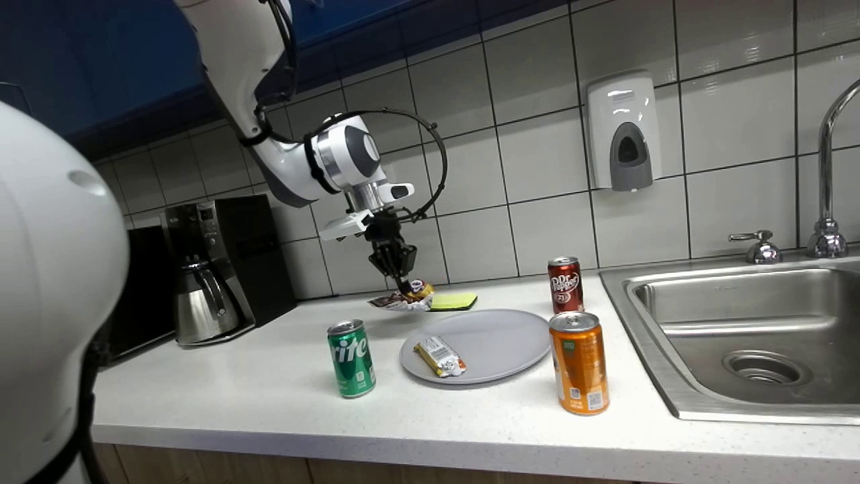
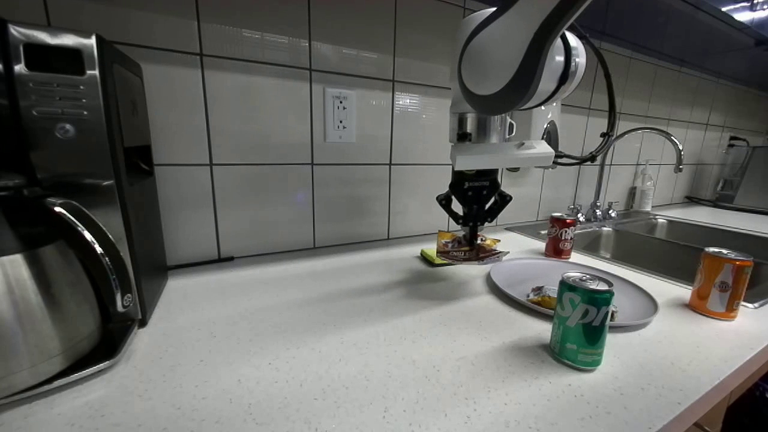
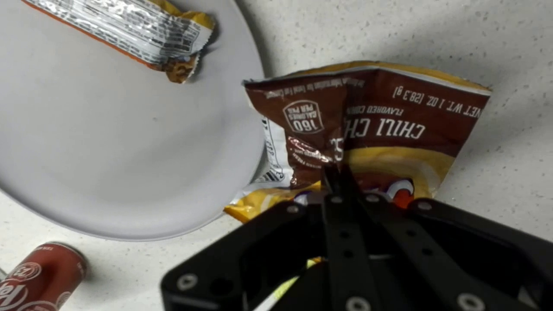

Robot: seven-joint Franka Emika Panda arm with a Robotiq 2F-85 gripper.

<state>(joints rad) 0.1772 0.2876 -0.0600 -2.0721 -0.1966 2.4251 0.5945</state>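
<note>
Glossy, crinkled film snack bag (image 3: 380, 123); smooth, matt plate (image 3: 129, 147); shiny steel sink (image 1: 759, 314); glossy wall tiles (image 1: 541, 158)

Chili-flavored corn snack bag (image 3: 380, 129) flashes dark brown and golden yellow, white lettering on brown, black-and-white barcode patch! Gripper (image 2: 473, 240) black. Snack bar (image 3: 142, 34) silvery white, dense dark print, yellow and orange trim. Plate (image 1: 504, 339) plain pale grey. Next up, vivid green: Sprite can (image 1: 352, 361), white lettering; then deep red, Dr Pepper can (image 1: 565, 286), lettering white too; then blazing orange, soda can (image 2: 721, 284), white bottle silhouette. Sponge (image 1: 454, 300) lime yellow, dark underside. Countertop (image 2: 288, 342) white, grey-speckled. Wall tiles (image 2: 258, 108) off-white, dark grid lines. Cabinets (image 1: 121, 54) deep blue.
</note>
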